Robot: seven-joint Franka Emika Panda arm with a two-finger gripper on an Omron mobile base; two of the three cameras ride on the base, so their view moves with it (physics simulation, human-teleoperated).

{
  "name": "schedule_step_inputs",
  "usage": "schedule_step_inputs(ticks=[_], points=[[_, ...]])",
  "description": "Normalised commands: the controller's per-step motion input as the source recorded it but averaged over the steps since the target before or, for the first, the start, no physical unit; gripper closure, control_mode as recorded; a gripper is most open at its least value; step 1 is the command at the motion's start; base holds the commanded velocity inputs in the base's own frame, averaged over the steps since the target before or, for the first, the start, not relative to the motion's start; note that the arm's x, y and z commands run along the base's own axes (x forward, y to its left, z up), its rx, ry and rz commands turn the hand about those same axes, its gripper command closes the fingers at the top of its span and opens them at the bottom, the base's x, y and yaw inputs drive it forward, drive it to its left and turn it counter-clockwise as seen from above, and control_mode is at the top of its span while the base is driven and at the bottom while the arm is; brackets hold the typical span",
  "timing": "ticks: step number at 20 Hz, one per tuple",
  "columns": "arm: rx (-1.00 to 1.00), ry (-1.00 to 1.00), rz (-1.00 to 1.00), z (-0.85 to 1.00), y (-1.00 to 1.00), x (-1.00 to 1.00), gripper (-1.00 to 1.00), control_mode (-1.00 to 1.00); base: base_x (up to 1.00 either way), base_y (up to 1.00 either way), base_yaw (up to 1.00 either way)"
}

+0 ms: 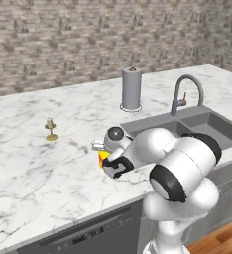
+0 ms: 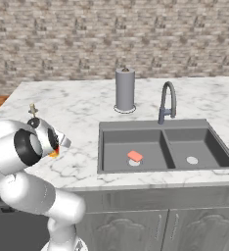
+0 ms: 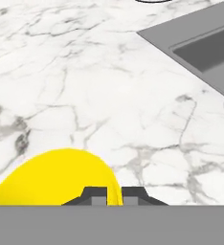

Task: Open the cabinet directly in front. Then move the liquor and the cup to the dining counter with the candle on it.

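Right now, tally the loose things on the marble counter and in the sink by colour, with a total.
Yellow: 1, the cup in the gripper
Cream: 1, the candle
Grey: 1, the upright cylinder
Orange-red: 1, the small block in the sink
Total: 4

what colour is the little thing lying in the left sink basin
Orange-red: a small flat sponge-like block on the grey basin floor of the sink, clearest in the right base view.

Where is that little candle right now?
In the left base view the candle stands on the marble dining counter, left of the grey paper towel holder and beyond the gripper, which holds the yellow cup.
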Motion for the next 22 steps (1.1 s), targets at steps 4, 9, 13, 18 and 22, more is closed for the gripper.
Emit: schedule_step_inputs(ticks=[4,9,13,18,22], points=[[-0.06,0.03,0.00,-0.41,0.19,0.19,1.00,-1.00,0.00,0.00,0.00],[-0.05,0.01,0.00,-0.29,0.13,0.12,1.00,-1.00,0.00,0.00,0.00],[0.00,-0.02,0.00,0.00,0.00,-0.01,1.00,-1.00,0.00,0.00,0.00],[0.00,-0.17,0.00,0.00,-0.09,-0.25,1.00,-1.00,0.00,0.00,0.00],[0.00,0.00,0.00,0.00,0.00,0.00,1.00,-1.00,0.00,0.00,0.00]])
